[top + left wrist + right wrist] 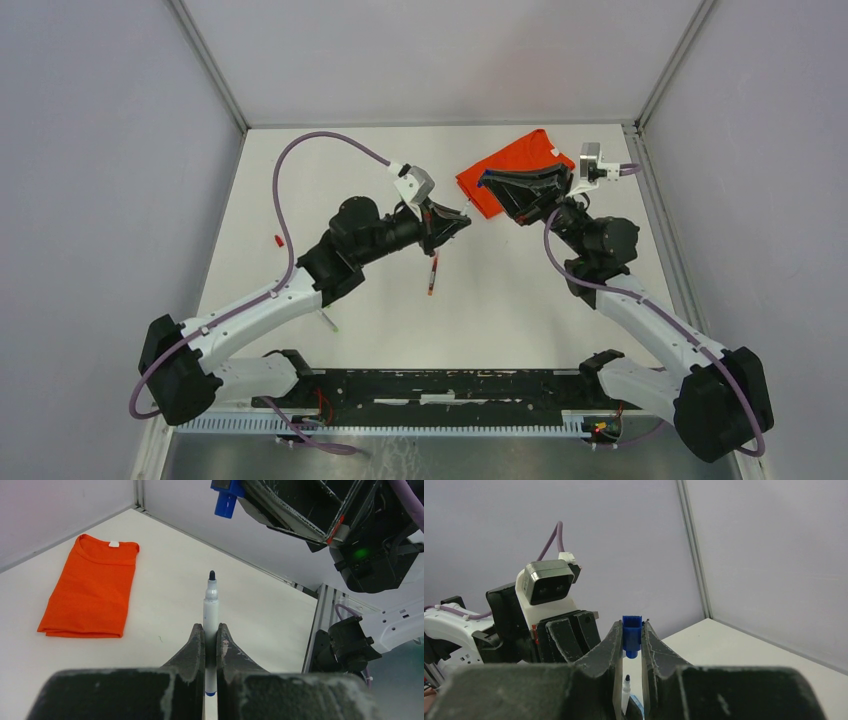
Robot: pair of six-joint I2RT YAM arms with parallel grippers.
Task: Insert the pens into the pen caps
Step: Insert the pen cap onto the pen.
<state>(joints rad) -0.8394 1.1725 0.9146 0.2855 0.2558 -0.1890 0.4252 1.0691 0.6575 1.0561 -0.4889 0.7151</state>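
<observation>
White worktop point(520, 300), orange shirt point(90, 595) folded near far right corner. Left claw point(210, 630) clamped on blue pen point(210, 605), tip uncapped, held up over mid-worktop. Right claw point(631, 626) pinches blue cap point(631, 637) near that tip (apart, not touching). Red pen point(432, 272) lies mid-worktop; red cap point(277, 240) by left edge; third pen point(328, 320) toward near left.

Pen point(211, 605) in left pincer point(210, 629), cap point(631, 634) in right pincer point(631, 626), shirt point(90, 587) behind

Bright, even overhead light, soft faint shadows, sharp focus, near foreground slightly blurred.
</observation>
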